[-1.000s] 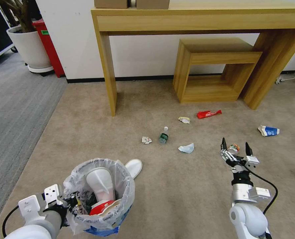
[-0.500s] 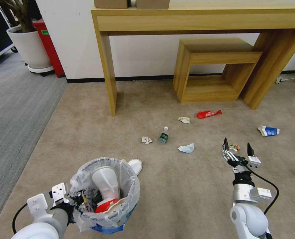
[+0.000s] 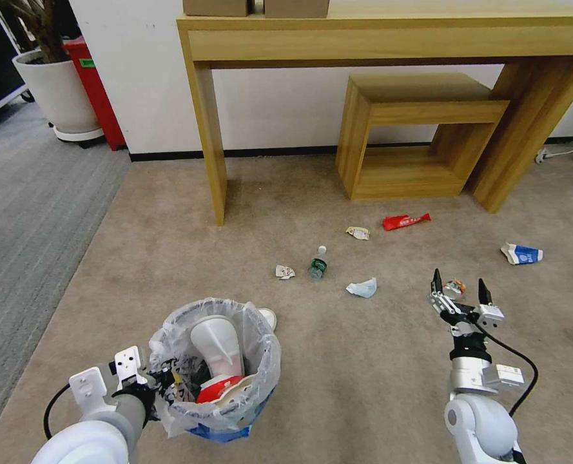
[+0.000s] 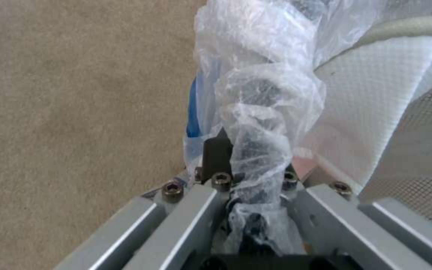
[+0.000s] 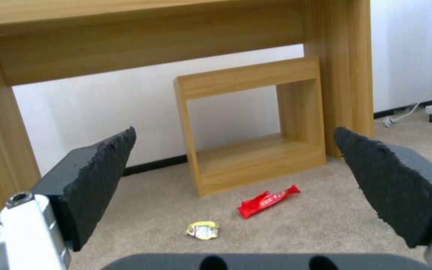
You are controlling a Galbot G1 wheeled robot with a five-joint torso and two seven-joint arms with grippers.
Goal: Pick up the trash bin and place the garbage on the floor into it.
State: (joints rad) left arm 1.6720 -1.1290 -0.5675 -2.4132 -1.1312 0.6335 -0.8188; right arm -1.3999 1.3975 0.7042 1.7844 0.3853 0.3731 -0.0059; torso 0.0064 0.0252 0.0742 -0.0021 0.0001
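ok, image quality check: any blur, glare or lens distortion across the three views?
Head view: wide-angle bowing, the desk edges curve; lighting even, shadows soft. Left wrist view: the clear liner of the trash bin sits close to the lens, soft and washed out. Right wrist view: the open right tool looms large, its pads soft; the red wrapper is sharper.

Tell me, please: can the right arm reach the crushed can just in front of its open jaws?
Probably yes. The right gripper is open and empty, and the crushed can lies on bare floor just beyond it, with nothing between. The left gripper holds the trash bin.
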